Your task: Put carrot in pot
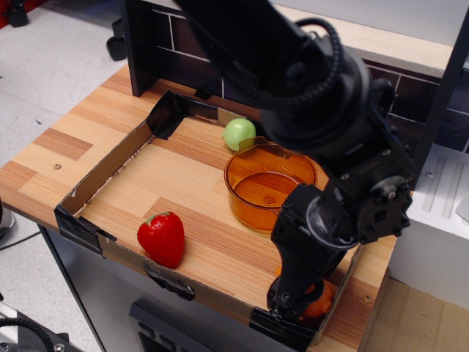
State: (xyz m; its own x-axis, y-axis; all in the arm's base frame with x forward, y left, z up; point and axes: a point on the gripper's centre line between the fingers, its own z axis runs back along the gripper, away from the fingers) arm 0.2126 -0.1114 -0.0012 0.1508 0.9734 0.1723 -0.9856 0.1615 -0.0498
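Observation:
The carrot (321, 300) lies in the front right corner of the cardboard tray; only a small orange part shows beside the arm. My gripper (287, 303) is down low over the carrot and covers most of it. The dark fingers blend with the tray's black tape, so how the jaws stand is unclear. The pot (245, 209), translucent amber and empty, stands upright just behind the gripper, in the tray's right half.
A red strawberry (162, 238) lies near the tray's front left. A green ball (239, 134) sits behind the pot. The low cardboard tray wall (102, 176) with black taped corners rings the area. A white box (440, 220) stands right of the table.

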